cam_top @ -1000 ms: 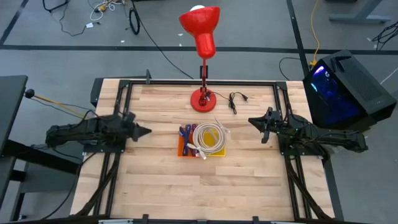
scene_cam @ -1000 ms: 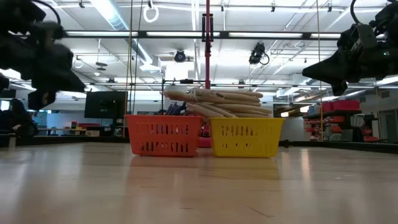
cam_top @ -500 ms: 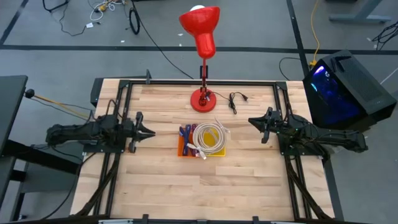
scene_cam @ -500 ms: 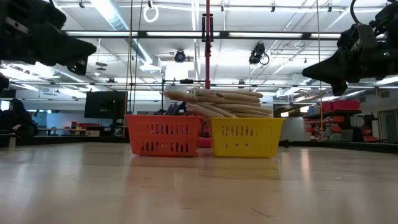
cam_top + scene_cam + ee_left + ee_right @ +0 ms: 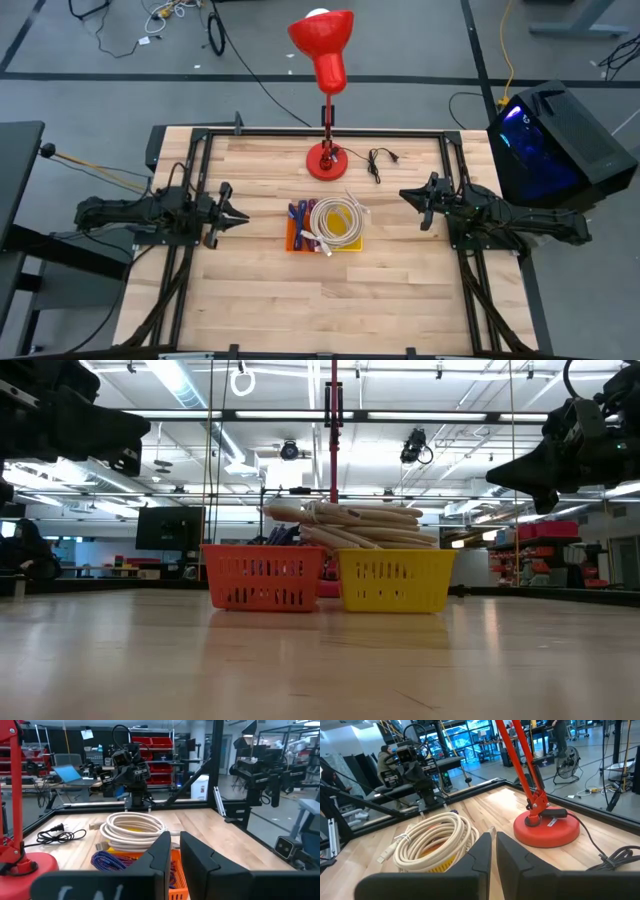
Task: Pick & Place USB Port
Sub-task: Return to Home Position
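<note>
A coiled white cable (image 5: pixel 336 220) (image 5: pixel 350 520) (image 5: pixel 132 827) (image 5: pixel 432 840) lies on top of two small baskets at the table's middle. They are an orange basket (image 5: pixel 292 238) (image 5: pixel 262 575) and a yellow basket (image 5: pixel 350 245) (image 5: pixel 395 580). A blue braided cable (image 5: pixel 300 211) (image 5: pixel 112 861) sits in the orange one. One plug end (image 5: pixel 322 246) of the white cable sticks out over the baskets' near side. My left gripper (image 5: pixel 243 215) (image 5: pixel 140 432) (image 5: pixel 175 842) hovers left of the baskets, shut, pointing at them. My right gripper (image 5: pixel 403 195) (image 5: pixel 492 477) (image 5: pixel 493 842) hovers right of them, shut.
A red desk lamp stands with its base (image 5: pixel 325 160) (image 5: pixel 547 825) just beyond the baskets, its head reaching past the far edge. Its black cord and plug (image 5: pixel 380 160) lie right of the base. A black frame (image 5: pixel 320 132) rims the table. Bare wood (image 5: pixel 320 300) lies near the baskets.
My left gripper has rolled about its wrist and come up from a downward tilt to level, edging slightly toward the baskets. The baskets and cables have stayed put.
</note>
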